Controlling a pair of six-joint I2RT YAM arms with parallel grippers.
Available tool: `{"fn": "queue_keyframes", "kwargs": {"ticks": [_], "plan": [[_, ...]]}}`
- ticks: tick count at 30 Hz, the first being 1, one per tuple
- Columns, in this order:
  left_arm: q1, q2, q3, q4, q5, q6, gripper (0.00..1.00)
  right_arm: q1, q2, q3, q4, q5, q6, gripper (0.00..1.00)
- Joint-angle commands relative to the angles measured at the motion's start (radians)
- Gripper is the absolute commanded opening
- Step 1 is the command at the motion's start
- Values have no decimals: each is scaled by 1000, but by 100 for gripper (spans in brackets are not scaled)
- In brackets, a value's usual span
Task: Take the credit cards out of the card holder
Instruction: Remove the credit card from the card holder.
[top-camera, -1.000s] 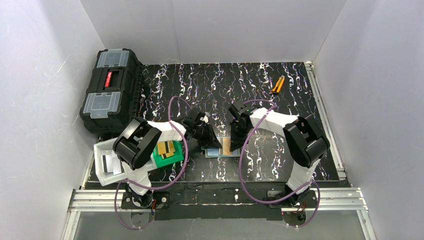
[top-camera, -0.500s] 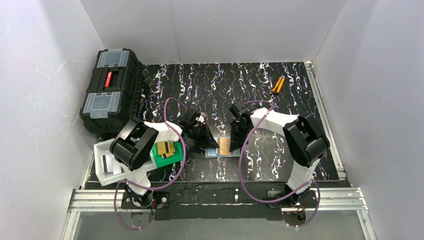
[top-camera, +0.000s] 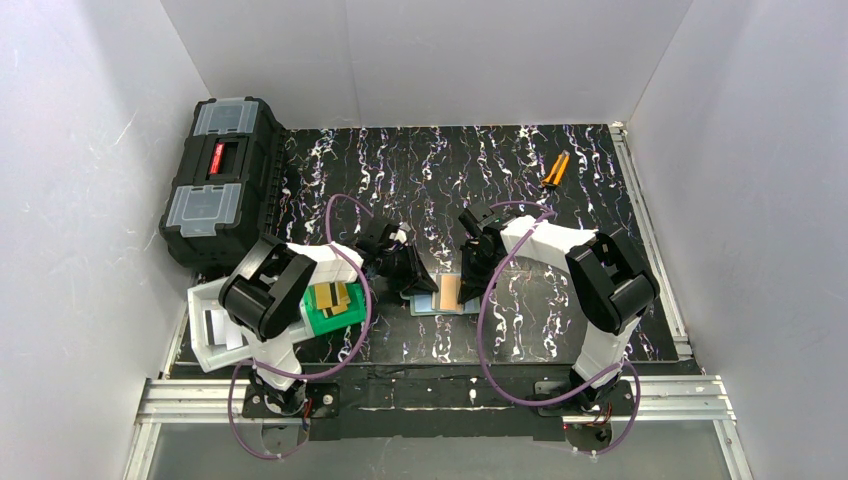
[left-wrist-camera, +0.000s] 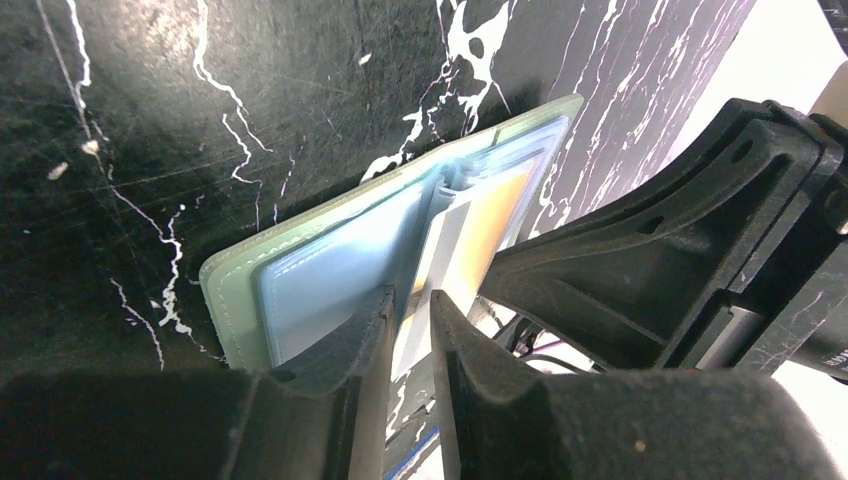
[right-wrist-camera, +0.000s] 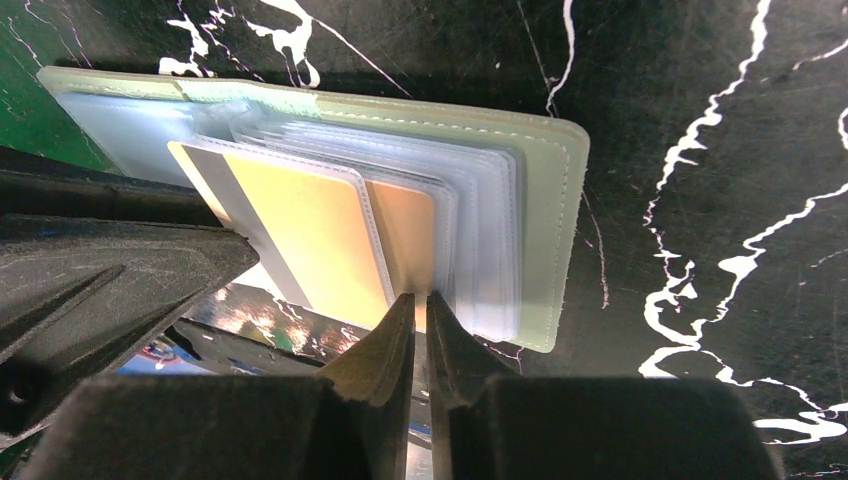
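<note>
One card holder (right-wrist-camera: 545, 200) lies open on the black mat (top-camera: 400, 170), near its front edge, between two grippers. One gold card (right-wrist-camera: 300, 230) sticks halfway out. The right gripper (right-wrist-camera: 420, 300), almost closed, is at the edge of a clear sleeve in the holder. The left gripper (left-wrist-camera: 410, 300) has its fingers a little apart around a pale flap; whether it grips is unclear. One green bin (top-camera: 325, 320) sits close on the left. One toolbox (top-camera: 215, 180) and one orange tool (top-camera: 555, 170) sit far back.

left pincer (left-wrist-camera: 411, 305) shifted slightly left, jaws eased apart

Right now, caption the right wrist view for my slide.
Right gripper, jaws nearly closed, at a sleeve edge of the open holder, beside a gold card partly out.
</note>
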Motion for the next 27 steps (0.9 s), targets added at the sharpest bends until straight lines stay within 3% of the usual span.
{"fn": "queue_keyframes", "kwargs": {"ticks": [1,10,17,27], "plan": [[11,-59,-24,-2,-33,1,20,10,75,-53,31,96,-13,17],[13,-19,-10,0,-31,-1,19,9,78,-49,29,95,-16,17],[14,-3,-13,61,4,-32,10,9,81,-47,26,97,-20,17],[14,19,-30,154,67,-88,10,7,89,-40,24,95,-21,17]]}}
